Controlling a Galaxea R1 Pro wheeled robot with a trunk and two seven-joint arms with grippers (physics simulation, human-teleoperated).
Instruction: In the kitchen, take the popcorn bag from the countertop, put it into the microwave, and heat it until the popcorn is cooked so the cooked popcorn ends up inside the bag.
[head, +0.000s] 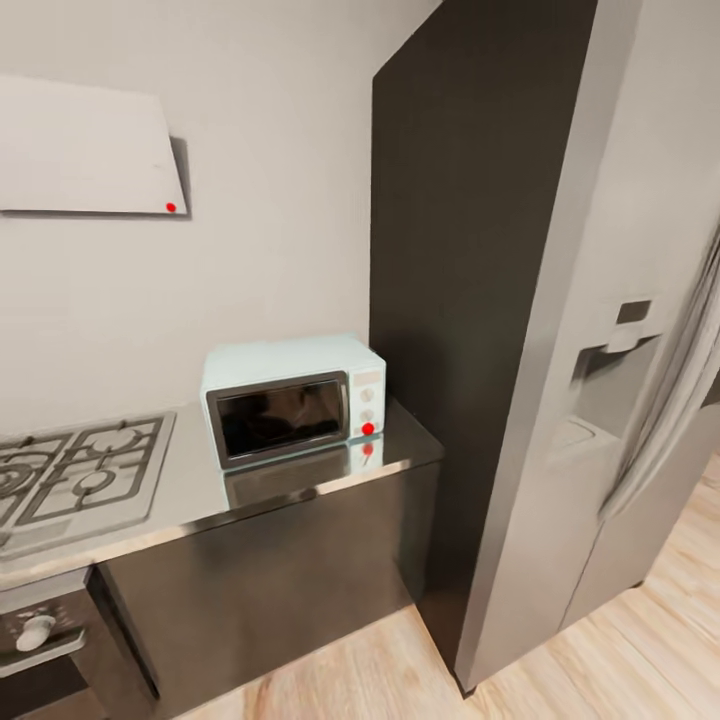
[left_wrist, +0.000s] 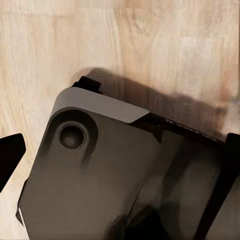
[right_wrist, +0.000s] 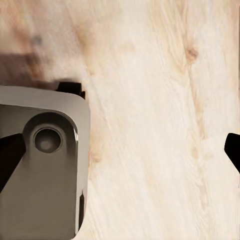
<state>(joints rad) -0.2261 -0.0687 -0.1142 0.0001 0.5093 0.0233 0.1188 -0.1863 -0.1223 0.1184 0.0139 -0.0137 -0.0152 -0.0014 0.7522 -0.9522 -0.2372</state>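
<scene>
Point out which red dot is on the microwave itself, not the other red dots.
It is the red dot at the lower right corner of the microwave, beside its dark door. Another sits on the white wall panel; a third is only its countertop reflection.

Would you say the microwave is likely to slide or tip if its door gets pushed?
The microwave looks boxy and wide-based, so tipping seems unlikely. The countertop beneath is glossy enough to mirror it, so it might slide. Its door appears shut.

The head camera looked forward and down from standing height at the microwave on the countertop, with the fridge close by. Both wrist cameras faced straight down past their pincers, near the robot's grey base and the wooden floor, which all three views shared.
</scene>
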